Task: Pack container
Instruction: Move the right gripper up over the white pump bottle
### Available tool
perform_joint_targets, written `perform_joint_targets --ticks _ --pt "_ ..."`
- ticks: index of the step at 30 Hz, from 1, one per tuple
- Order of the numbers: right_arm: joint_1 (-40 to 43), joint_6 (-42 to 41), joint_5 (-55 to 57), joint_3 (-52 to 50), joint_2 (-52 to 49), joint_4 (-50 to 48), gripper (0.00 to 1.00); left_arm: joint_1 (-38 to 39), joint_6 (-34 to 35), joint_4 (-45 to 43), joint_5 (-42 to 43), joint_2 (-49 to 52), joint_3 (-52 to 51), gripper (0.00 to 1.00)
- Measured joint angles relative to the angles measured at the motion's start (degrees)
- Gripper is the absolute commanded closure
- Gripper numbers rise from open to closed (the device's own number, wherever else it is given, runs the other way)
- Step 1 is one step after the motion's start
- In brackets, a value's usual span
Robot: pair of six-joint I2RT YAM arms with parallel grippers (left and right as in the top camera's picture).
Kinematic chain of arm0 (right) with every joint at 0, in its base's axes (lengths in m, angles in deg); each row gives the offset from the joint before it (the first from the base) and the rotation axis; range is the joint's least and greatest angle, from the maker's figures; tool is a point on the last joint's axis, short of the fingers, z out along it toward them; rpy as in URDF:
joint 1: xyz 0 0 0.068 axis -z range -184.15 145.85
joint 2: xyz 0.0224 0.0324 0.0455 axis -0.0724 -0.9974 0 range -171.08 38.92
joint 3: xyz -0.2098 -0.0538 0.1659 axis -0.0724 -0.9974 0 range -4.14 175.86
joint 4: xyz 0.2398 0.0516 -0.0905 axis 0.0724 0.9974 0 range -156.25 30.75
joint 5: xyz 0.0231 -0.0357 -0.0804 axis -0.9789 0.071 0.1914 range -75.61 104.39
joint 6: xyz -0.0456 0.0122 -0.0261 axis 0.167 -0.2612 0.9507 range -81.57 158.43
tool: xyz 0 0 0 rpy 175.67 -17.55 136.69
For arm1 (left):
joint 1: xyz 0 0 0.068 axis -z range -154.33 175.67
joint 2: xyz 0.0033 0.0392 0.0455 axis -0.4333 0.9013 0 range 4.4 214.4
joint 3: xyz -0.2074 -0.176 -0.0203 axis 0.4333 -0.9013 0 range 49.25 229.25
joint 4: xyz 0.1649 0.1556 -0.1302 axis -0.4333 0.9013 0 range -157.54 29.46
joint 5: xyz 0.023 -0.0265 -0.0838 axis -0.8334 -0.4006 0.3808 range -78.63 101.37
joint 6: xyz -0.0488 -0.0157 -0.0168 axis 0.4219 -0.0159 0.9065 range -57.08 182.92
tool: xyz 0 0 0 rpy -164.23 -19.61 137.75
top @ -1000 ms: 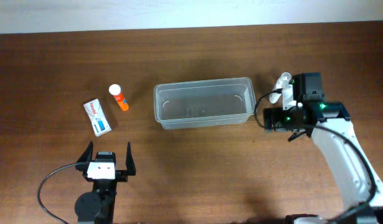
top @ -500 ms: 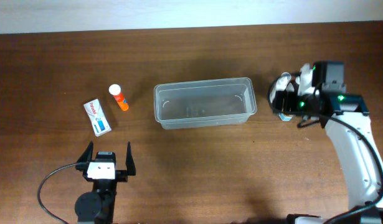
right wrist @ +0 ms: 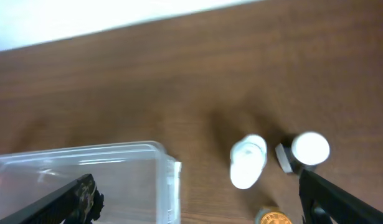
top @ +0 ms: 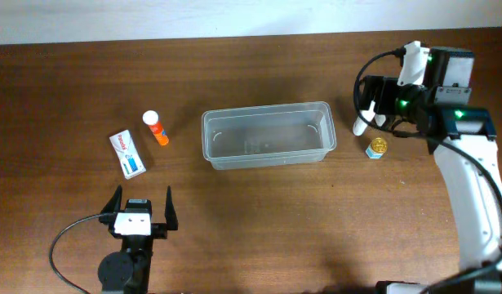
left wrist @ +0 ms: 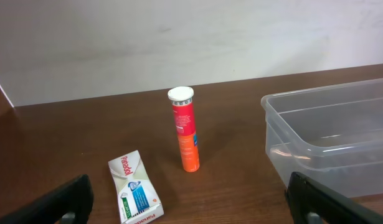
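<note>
**Pack container: first pick lining up, nothing in the tub yet**

The container (top: 267, 135) sits mid-worktop (top: 259, 229), long side running left-right, and looks empty. So by my read the job is at the very start.

Right arm is up at the far right end of the container. The right pincer (right wrist: 194, 193) is spread wide w/ nothing between its jaws, looking down on a small cluster just beside the tub's right end:
- a white bottle (right wrist: 247, 162), can't tell if upright or lying
- a white-capped item (right wrist: 311, 149) touching or nearly touching the bottle
- a gold-lidded jar (top: 376, 148), a bit nearer the front edge

Left pincer (top: 142, 200) is also spread, empty, parked low near the front. An orange tube (left wrist: 186, 134) stands upright and a small box (left wrist: 136, 190) lies flat, both well left of the container and apart from it.

Step in hand, prob.: right arm picking its first target from the right-hand cluster, most likely the white bottle.

Next move needs:
- centre the jaws over one item only, since the neighbours are v. close
- drop low enough to close on the body, not the cap
- lift clear of the container's rim, carry over, release inside

The left-side items prob. fall to the left arm.
</note>
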Motion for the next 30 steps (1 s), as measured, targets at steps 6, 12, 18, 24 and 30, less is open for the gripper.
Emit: perform_joint_targets --ticks 6,12,18,24,30 --pt "0.0 -1.7 2.8 0.0 -5.3 -1.0 0.11 0.0 0.0 0.0 0.0 0.0 0.0 0.01" --pt "0.0 -3.4 5.5 0.0 -7.3 -1.4 0.12 0.0 0.0 0.0 0.0 0.0 0.0 0.01" --pt "0.0 -3.6 6.4 0.0 -8.2 -1.4 0.13 0.0 0.0 0.0 0.0 0.0 0.0 0.00" --pt "0.0 -3.6 6.6 0.0 -10.1 -1.5 0.13 0.0 0.0 0.0 0.0 0.0 0.0 0.00" --pt "0.0 -3.6 6.6 0.0 -13.7 -2.1 0.14 0.0 0.0 0.0 0.0 0.0 0.0 0.01"
